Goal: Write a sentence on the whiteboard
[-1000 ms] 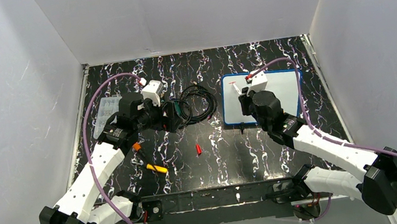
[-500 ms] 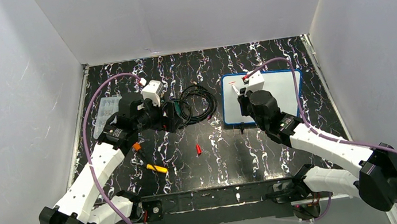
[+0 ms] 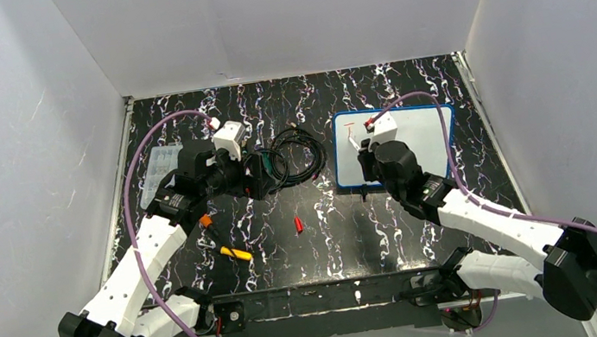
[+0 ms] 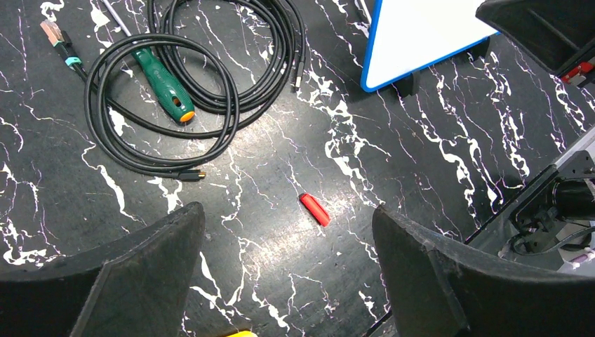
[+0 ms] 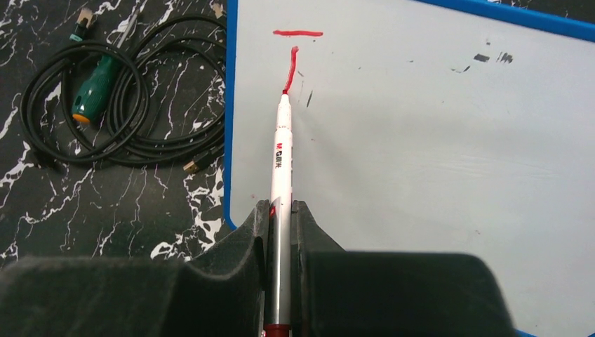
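Right tool has shifted, clamping half-hidden marker at a probable T on whiteboard; left tool gapes empty.

Overhead view down onto table; close wrist views, cable coil common to both.

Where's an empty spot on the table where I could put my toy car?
Bare table lies between the red cap and the whiteboard, toward the near edge, and along the far edge behind the cable coil. The left side is crowded: clear box, coil, green screwdriver, yellow-handled tool. The right hand holds a white marker on the whiteboard.
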Controlling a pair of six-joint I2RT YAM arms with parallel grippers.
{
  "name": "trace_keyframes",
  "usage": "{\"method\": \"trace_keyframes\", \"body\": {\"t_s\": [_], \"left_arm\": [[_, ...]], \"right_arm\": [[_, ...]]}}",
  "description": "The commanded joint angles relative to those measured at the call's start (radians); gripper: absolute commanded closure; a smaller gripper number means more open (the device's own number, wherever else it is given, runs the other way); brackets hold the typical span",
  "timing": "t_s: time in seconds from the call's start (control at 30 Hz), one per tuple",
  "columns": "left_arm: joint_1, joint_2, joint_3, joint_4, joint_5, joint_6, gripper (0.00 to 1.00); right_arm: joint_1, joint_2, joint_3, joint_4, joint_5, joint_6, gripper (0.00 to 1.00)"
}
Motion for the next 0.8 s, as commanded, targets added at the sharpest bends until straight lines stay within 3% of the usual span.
{"method": "trace_keyframes", "body": {"t_s": [0.0, 0.4, 0.77], "left_arm": [[0.004, -0.026, -0.004, 0.003, 0.019, -0.003, 0.13], [0.004, -0.029, -0.008, 0.005, 0.007, -0.004, 0.12], [0.003, -0.025, -0.008, 0.005, 0.005, -0.005, 0.12]], "right_arm": [[0.011, -0.034, -0.008, -0.005, -0.022, 0.009, 0.99], [0.012, -0.068, 0.009, 0.014, 0.118, -0.013, 0.99], [0.011, -0.026, 0.019, 0.069, 0.129, -0.047, 0.99]]}}
